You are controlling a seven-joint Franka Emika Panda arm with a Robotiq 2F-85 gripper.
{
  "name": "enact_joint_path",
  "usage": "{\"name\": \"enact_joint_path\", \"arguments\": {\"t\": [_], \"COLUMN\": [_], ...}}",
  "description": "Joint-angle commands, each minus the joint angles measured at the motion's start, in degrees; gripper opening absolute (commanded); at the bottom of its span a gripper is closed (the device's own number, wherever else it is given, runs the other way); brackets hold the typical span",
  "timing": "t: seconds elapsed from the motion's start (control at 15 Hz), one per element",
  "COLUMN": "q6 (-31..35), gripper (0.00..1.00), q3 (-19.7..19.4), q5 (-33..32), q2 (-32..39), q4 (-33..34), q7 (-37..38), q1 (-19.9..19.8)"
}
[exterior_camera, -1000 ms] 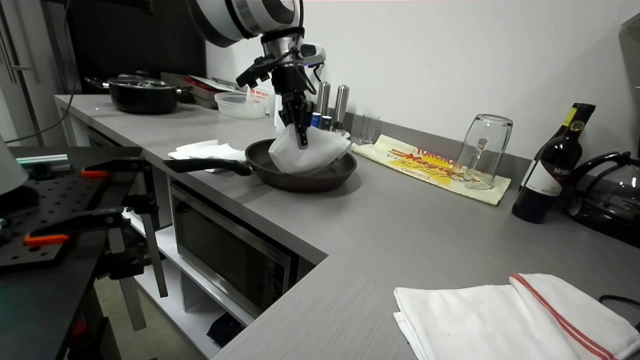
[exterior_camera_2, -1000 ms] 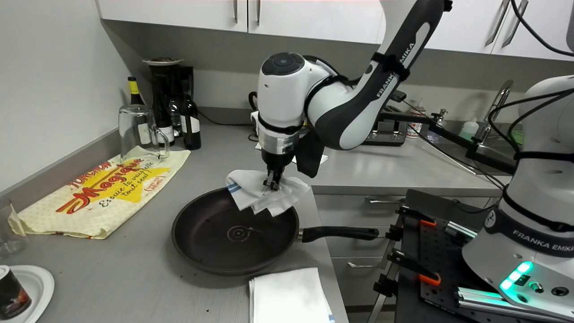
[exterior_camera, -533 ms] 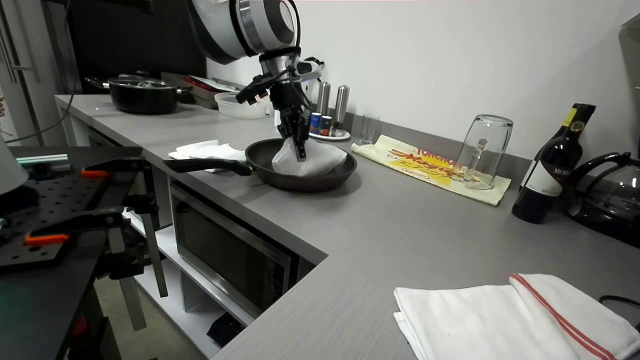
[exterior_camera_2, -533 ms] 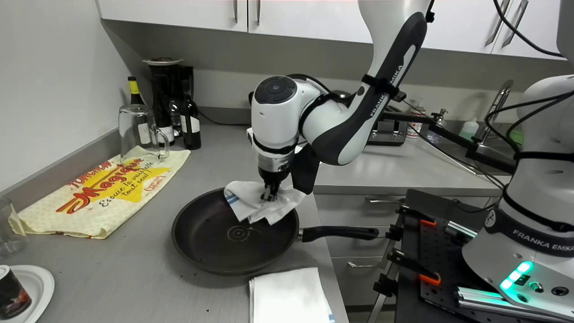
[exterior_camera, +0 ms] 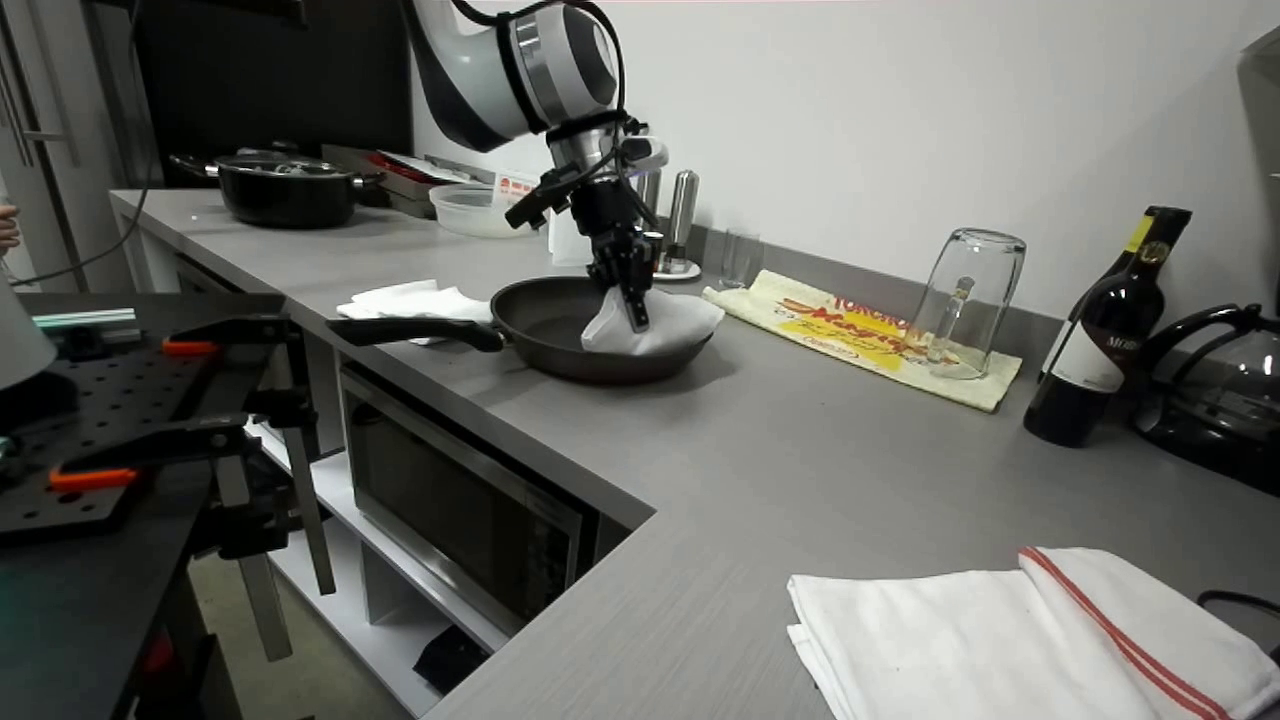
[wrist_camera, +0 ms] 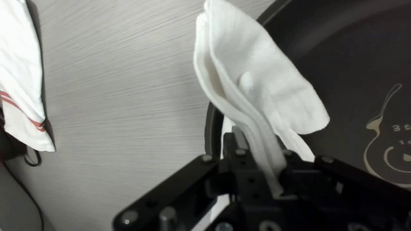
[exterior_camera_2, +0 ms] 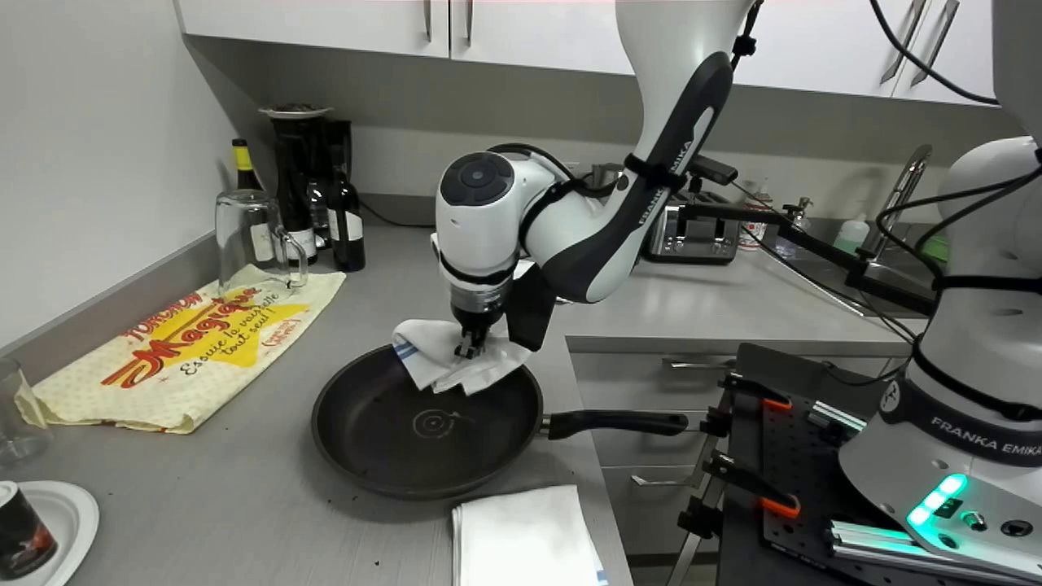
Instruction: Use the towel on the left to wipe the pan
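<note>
My gripper (exterior_camera_2: 470, 346) is shut on a white towel (exterior_camera_2: 430, 358) with blue stripes. In the wrist view the cloth (wrist_camera: 276, 86) is pinched in folds between the fingers of the gripper (wrist_camera: 260, 142). The dark frying pan (exterior_camera_2: 407, 452) sits on the counter with its handle (exterior_camera_2: 619, 423) pointing toward the robot base. The towel lies over the pan's rim and hangs partly inside the pan; it also shows in an exterior view (exterior_camera: 680, 325). The cloth covers part of the rim. Whether it presses on the pan's bottom I cannot tell.
A folded white towel (exterior_camera_2: 525, 541) lies beside the pan. A red-striped towel (exterior_camera: 1000, 640) lies farther along the counter. A yellow printed cloth (exterior_camera_2: 203, 350) carries an upturned glass mug (exterior_camera_2: 248, 236). A plate with a can (exterior_camera_2: 24, 533), bottles (exterior_camera_2: 346, 228) and a pot (exterior_camera: 285, 190) stand around.
My gripper has lowered the towel toward the pan, then shifted it sideways, away from the pan's handle and across the rim. The pan has not visibly moved.
</note>
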Motion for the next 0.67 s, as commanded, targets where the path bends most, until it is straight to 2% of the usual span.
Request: {"name": "enact_joint_path", "arguments": {"t": [0.0, 0.07, 0.13, 0.6], "q6": [-0.9, -0.9, -1.8, -2.6], "gripper": [0.03, 0.03, 0.03, 0.03], "q3": [-1.4, -1.6, 0.4, 1.4], "q5": [-1.6, -1.7, -3.0, -7.4], "q2": [2.3, 2.7, 3.0, 5.9], "q4": [2.6, 2.9, 3.4, 5.1], "q7": [1.9, 2.1, 2.8, 6.8], "q1": [1.0, 1.1, -0.9, -1.7]}}
